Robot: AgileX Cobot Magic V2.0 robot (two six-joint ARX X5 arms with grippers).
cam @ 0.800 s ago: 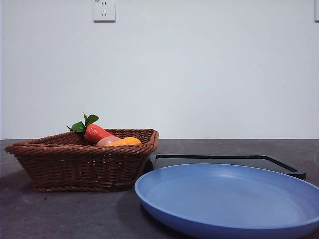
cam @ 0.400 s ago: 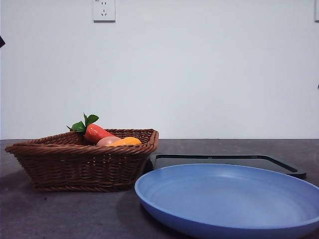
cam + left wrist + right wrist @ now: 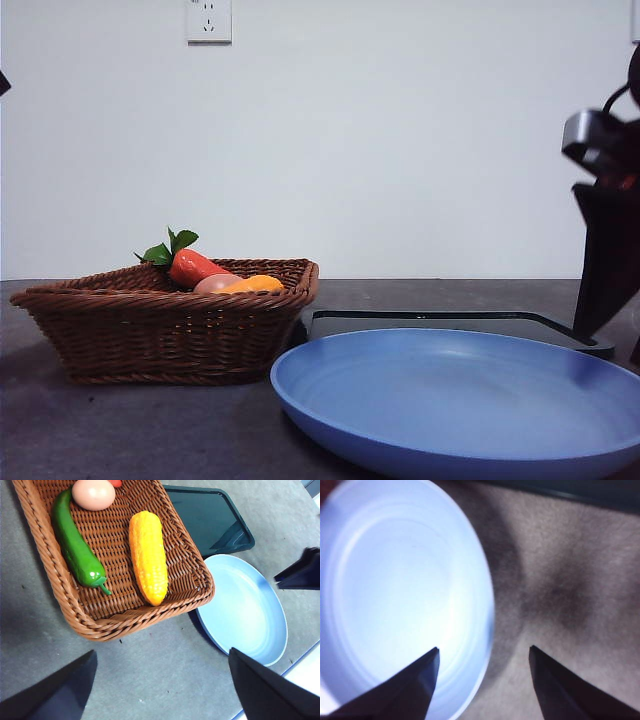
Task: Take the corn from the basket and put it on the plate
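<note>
Lying lengthwise in the basket (image 3: 60, 575), the corn (image 3: 148, 555) shows bumpy yellow-orange kernels.

The light is even and soft. The right wrist view is blurred, and the plate (image 3: 395, 595) glares almost white beside the right hand (image 3: 484, 667). A dim shadow lies on the tabletop (image 3: 570, 600).

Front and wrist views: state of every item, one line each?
corn: lying flat in basket, untouched
basket: upright, holding corn, pepper, egg, carrot
pepper: lying beside corn, apart from it
egg: in basket at pepper's end
carrot: leaning on basket's far side
plate: empty
tray: empty, behind plate
left end effector: open, above table near basket
right end effector: open, over plate's edge
</note>
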